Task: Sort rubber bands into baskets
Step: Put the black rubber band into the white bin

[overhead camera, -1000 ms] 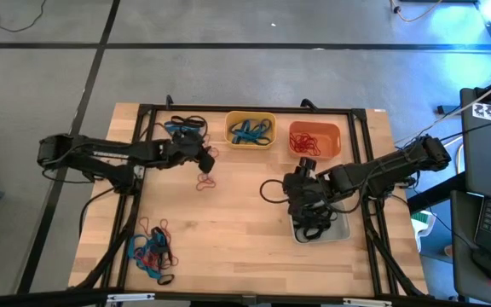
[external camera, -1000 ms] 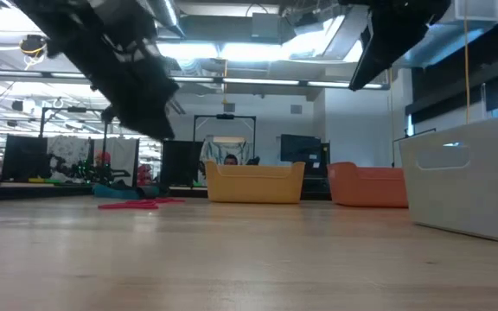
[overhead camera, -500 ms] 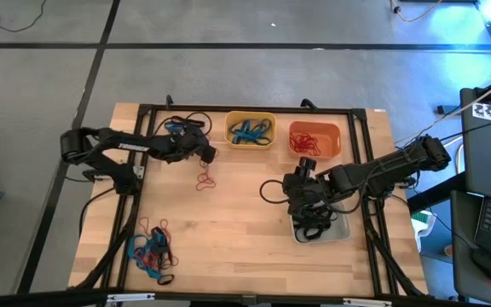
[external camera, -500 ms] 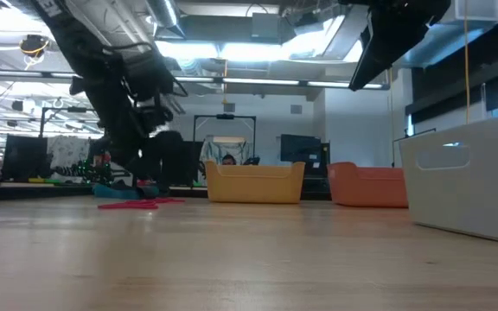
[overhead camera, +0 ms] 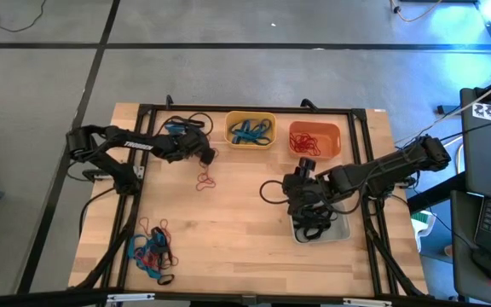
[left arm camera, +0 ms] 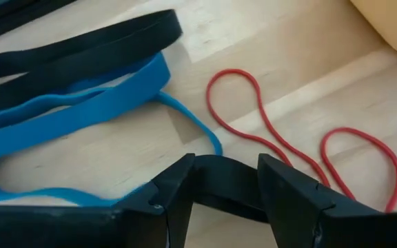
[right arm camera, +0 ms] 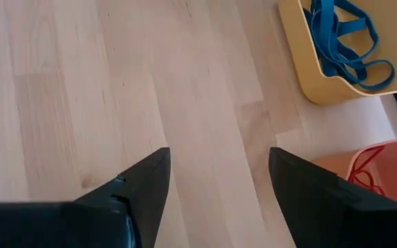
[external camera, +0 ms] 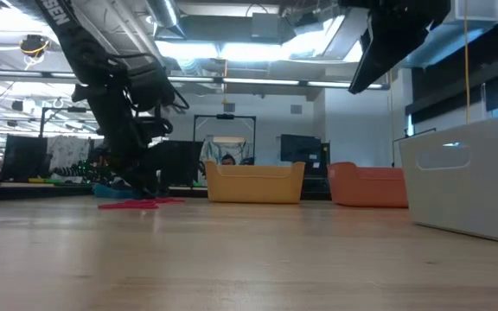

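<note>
Left claw (left arm camera: pixel 226 180) sits low on my tabletop (overhead camera: pixel 237 222), fingers apart over blue and red rubber bands (left arm camera: pixel 81 114) beside the yellow basket (overhead camera: pixel 251 130), while my right claw (right arm camera: pixel 216 186) hovers spread and empty near the grey basket (overhead camera: pixel 339 230).

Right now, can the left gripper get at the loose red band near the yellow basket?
Probably yes. The left gripper is open and low over the table, with the red band lying flat just ahead of its fingertips. Nothing covers it; a blue band lies beside it, apart from the red one.
</note>
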### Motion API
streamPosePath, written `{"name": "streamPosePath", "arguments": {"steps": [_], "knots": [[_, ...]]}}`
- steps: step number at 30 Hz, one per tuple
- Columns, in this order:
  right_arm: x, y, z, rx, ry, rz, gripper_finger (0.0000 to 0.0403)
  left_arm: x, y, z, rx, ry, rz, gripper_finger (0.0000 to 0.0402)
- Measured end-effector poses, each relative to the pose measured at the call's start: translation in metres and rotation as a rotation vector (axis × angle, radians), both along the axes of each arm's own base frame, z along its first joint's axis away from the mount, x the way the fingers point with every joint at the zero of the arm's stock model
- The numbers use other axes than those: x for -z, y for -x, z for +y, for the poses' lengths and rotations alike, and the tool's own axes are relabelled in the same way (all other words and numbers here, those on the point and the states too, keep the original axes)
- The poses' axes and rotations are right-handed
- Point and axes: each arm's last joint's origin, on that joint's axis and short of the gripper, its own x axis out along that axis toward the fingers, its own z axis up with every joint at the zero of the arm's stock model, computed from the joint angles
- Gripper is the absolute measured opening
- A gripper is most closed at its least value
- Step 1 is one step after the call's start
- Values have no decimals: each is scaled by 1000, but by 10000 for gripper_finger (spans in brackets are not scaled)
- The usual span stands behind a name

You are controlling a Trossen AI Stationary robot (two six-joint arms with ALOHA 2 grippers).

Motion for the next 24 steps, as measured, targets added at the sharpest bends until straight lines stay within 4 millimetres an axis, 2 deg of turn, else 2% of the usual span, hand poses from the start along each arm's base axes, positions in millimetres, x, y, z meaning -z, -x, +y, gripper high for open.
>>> {"name": "streamPosePath", "arguments": {"steps": [6, 18, 24], "knots": [[13, 2, -1, -16, 15, 24, 246, 0, 0, -1, 38, -2, 20, 136], [14, 3, -1, -18, 18, 28, 246, 0, -1, -2, 137, 19, 60, 10], [14, 3, -1, -19, 19, 29, 246, -4, -2, -3, 148, 21, 70, 5]]}}
